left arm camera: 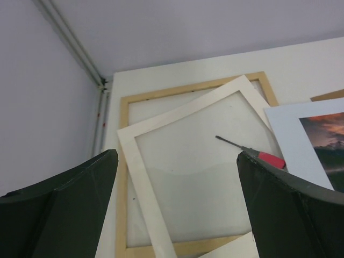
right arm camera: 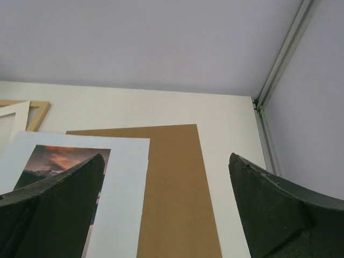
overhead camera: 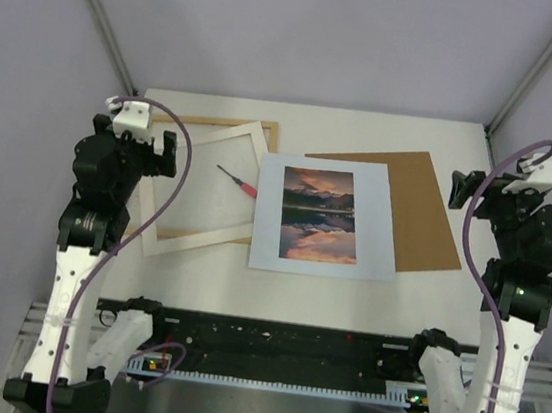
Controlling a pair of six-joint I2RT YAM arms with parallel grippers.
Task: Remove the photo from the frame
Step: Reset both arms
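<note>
The photo (overhead camera: pixel 325 218) lies flat mid-table (overhead camera: pixel 426 296), its left edge over the right side of the frame (overhead camera: pixel 228 123), its right edge overlapping the brown backing board (overhead camera: pixel 421 214). My left gripper (overhead camera: pixel 153 154) and right gripper (overhead camera: pixel 474 191) hang spread wide, holding nothing. I judge the removal done; next I need only park both arms clear.

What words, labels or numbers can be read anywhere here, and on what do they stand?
None can be read. The photo bears only a mountain sunset print, no caption; the frame, the brown backing board and the red-handled screwdriver show no writing. Any marks on the black strip by the arm bases are too small.
</note>
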